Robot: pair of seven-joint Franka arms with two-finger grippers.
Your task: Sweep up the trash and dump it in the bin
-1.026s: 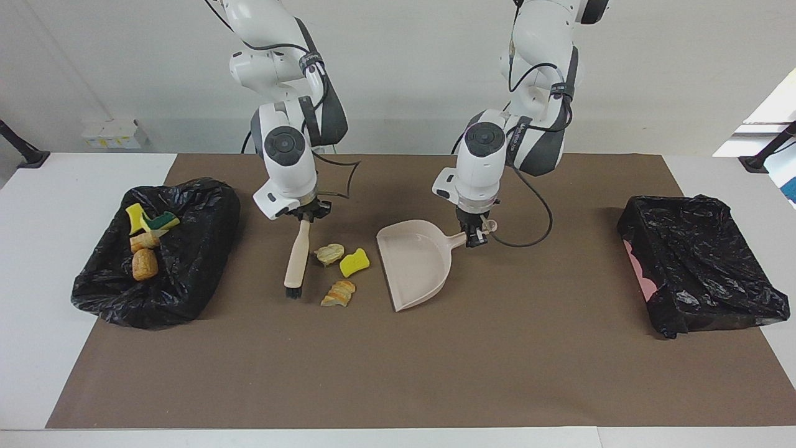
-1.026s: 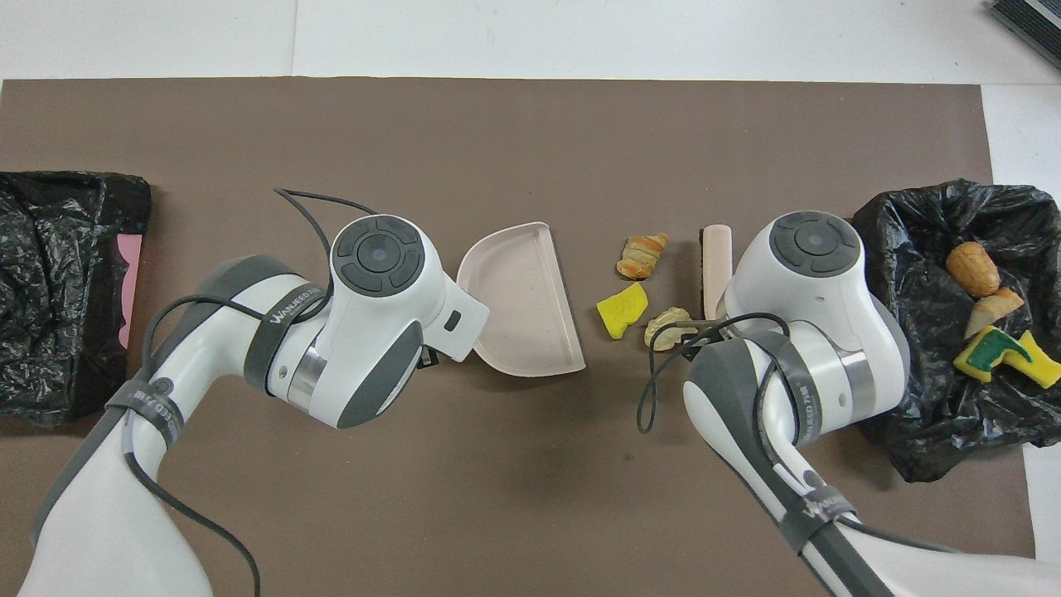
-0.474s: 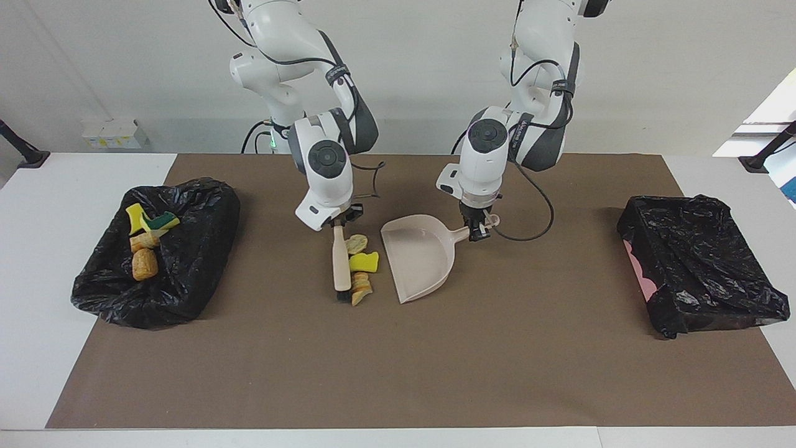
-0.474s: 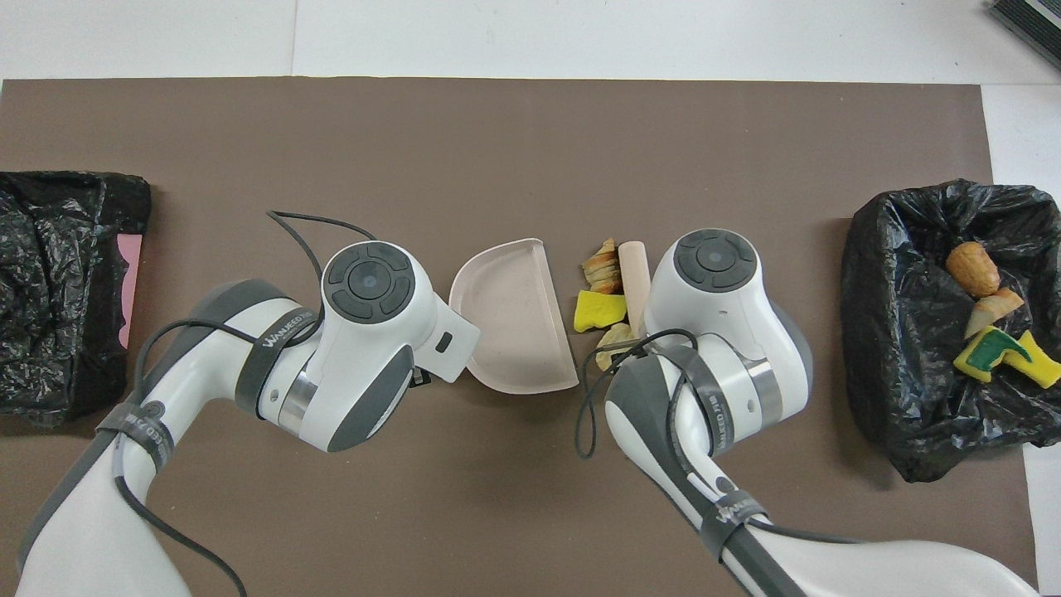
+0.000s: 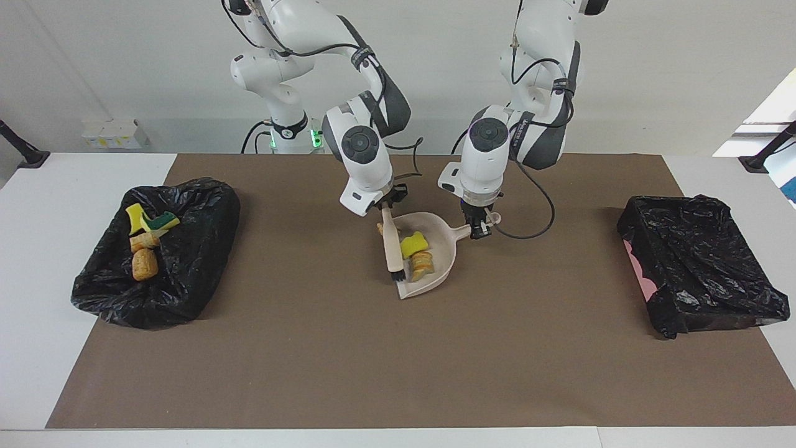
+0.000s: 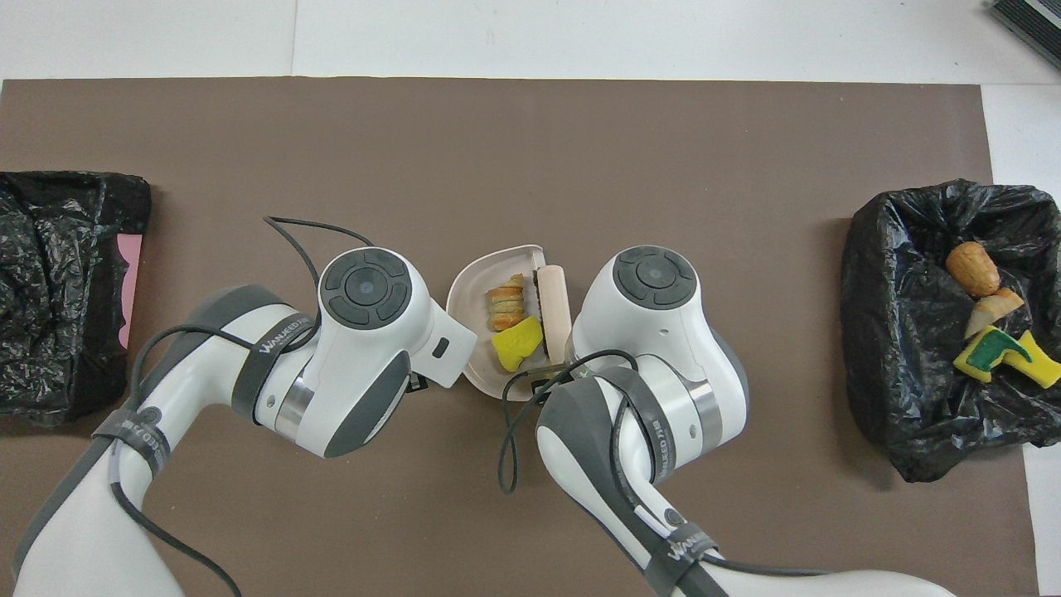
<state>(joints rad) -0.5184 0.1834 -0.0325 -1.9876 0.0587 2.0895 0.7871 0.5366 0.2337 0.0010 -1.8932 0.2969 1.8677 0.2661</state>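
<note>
Beige plastic dustpan (image 5: pixel 429 258), handle clamped in the left gripper (image 5: pixel 477 231), now holds two of the remaining scraps (image 5: pixel 415 254). Right gripper (image 5: pixel 387 204) grips the wooden brush (image 5: pixel 392 246), long axis running away from the robots across the pan's mouth. Four scraps (image 5: pixel 144 241) already lie in the black-lined bin (image 5: pixel 193 261); dumping remains.

seven scraps (image 5: pixel 145 265), two bins (image 5: pixel 699 264)
</note>
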